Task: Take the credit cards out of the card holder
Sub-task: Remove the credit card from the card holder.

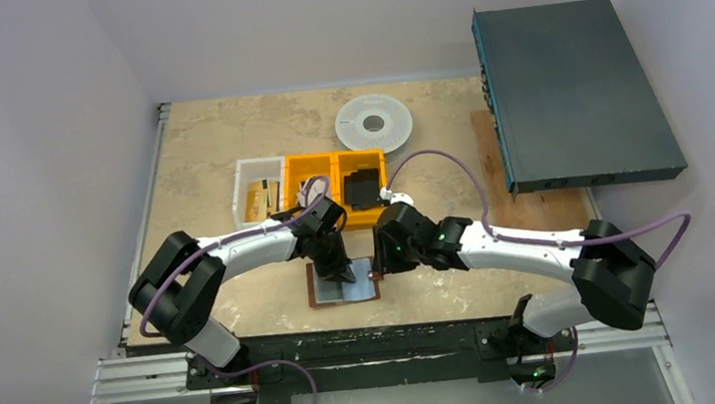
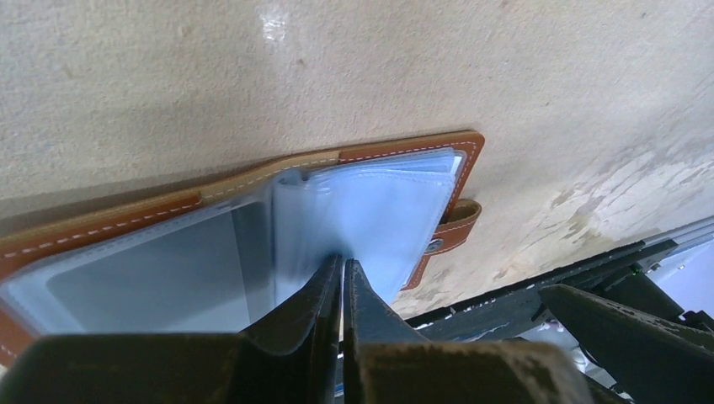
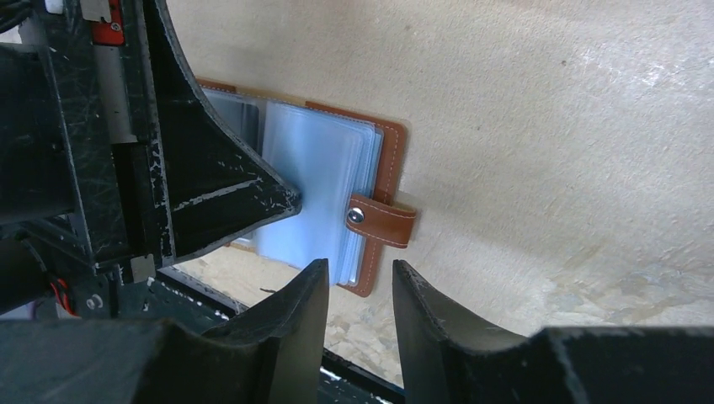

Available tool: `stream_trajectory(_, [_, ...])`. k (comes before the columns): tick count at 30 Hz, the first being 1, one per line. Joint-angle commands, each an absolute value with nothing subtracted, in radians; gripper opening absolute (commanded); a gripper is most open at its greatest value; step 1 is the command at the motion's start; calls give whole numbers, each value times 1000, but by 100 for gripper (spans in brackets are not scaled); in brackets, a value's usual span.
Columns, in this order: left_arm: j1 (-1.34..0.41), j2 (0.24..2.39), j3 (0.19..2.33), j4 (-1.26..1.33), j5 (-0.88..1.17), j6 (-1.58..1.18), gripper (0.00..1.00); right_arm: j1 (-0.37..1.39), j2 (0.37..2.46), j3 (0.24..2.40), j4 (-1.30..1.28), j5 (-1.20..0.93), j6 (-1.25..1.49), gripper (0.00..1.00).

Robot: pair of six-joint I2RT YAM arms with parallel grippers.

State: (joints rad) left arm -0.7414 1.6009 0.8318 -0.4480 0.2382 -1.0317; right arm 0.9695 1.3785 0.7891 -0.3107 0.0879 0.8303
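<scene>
Wallet work at the near edge: the brown leather bifold card holder (image 1: pixel 342 286) lies open and flat on the pale, mottled desk (image 1: pixel 207 148). Its long axis runs left to right between my two arms. The white-stitched snap strap (image 3: pixel 383 220) points toward my right side.

My left tool (image 2: pixel 343 261), fingers pressed together, bears tip-down on the stack of clear, glossy plastic sleeves (image 2: pixel 379 202) just right of the fold. My right tool (image 3: pixel 358 269) hangs just beside the strap edge, fingers apart with nothing between them, and is the nearer one to that edge.

The thin silvery credit cards do not show plainly. The sleeves read pale blue and filmy, and I cannot tell whether any card sits inside.

I judge the coming move to be a pinch from the right along the long axis. The slick, limp sleeves may flex or slide under it.
</scene>
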Motion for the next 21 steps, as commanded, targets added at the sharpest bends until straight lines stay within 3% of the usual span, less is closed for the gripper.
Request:
stream_trajectory(1, [-753,1601,869,-428,243,-1043,5,970,1366,834,-325,117,818,33])
stream_trajectory(9, [-751,1479,870,-525,175,-1012,10,993,1475,882,-238,29,812,24])
stream_trajectory(21, [-654,1305,753,-631,103,-973,11,1014,1621,962,-191,4,800,23])
